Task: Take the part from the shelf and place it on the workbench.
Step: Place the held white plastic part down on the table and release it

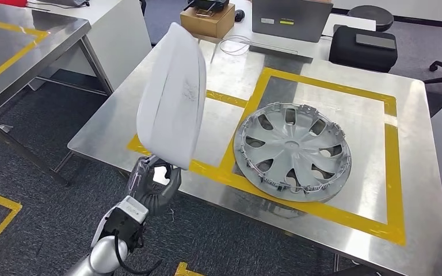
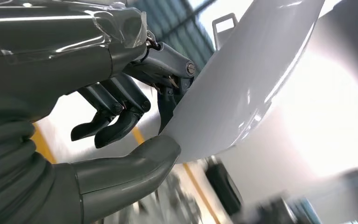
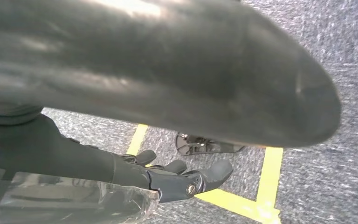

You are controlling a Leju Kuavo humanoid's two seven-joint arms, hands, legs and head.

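The left hand (image 1: 155, 181), grey and ribbed at the wrist, is seen low in the head view at about 7 o'clock, gripping the lower edge of a white cover (image 1: 171, 98). The cover is a smooth, glossy, curved plastic shell, held upright and tilted, raised in the air over the near left edge of the workbench (image 1: 230, 75) and not touching it. The workbench is brushed steel, marked with a square of yellow tape (image 1: 311, 208). Within that square, at about 3 o'clock from the cover and well apart from it, a silver hubcap (image 1: 292, 150) with spoked cutouts lies flat.

In the left wrist view the grip is shown more closely: the cover's (image 2: 242, 84) rim is pinched between the thick grey thumb (image 2: 135, 163) and a dark finger (image 2: 170, 100), while other fingers are curled beside it.

In the right wrist view the right hand (image 3: 177, 175) is seen hanging above grey carpet (image 3: 335, 60) crossed by yellow floor tape (image 3: 268, 177), its fingers loosely apart and holding nothing.
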